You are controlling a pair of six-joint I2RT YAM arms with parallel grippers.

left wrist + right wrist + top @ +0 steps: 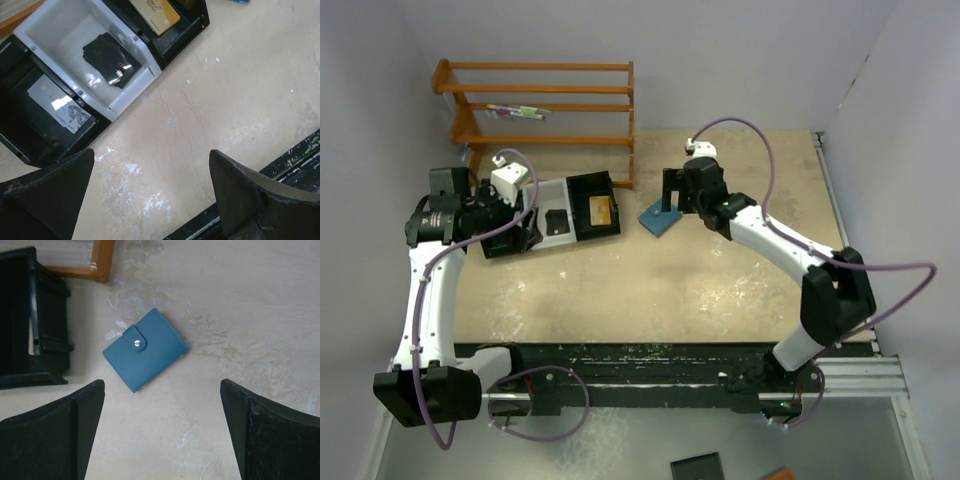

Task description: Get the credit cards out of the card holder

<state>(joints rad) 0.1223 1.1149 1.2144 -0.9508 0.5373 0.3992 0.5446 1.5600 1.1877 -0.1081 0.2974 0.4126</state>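
Looks like a robotics lab test cell to me, not anybody's home: a left arm (425,300) and a right arm (780,240), both white and black, are bolted to an aluminium rail (860,375) at the near edge of a scuffed, paint-flecked table (670,290), with purple cables (767,160) looping off them. The bench is boxed in by plain pale walls (720,50). At the back sit a wooden rack (540,105) and a black-and-white sorting tray (556,192).

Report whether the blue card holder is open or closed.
Closed: the card holder lies folded flat, its tab snapped down over the front face.
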